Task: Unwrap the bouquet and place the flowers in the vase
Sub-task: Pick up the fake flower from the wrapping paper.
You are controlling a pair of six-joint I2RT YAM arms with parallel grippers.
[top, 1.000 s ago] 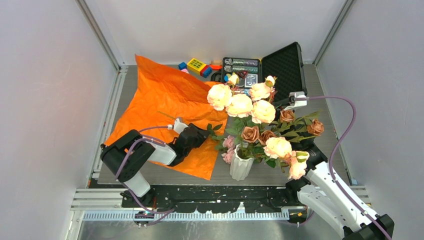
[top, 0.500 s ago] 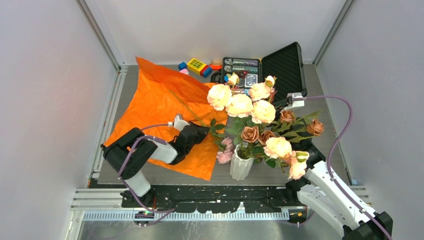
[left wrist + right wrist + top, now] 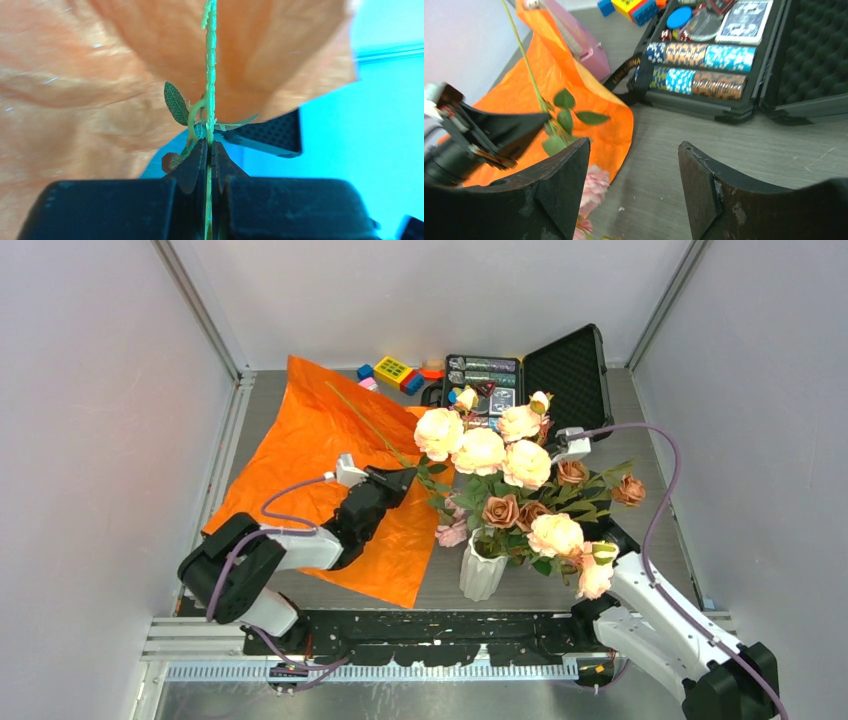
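The left hand [image 3: 209,150] is clenched tight on a thin green stem [image 3: 211,75], with small leaves just past its fingertips. Crinkled orange paper [image 3: 310,440] lies beneath that hand. To its right stands the white ribbed vase [image 3: 482,575], full of peach and brown flowers [image 3: 500,465]. The right hand [image 3: 634,165] is spread wide and grasps nothing, above the grey tabletop [image 3: 734,150]. Beyond it sits an open black case [image 3: 814,50] of poker chips. Plain white walls surround everything.

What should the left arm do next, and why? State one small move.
Probably raise the left gripper: it is shut on a flower stem, whose pink bloom hangs low beside the already full vase. It needs height to clear the rim.
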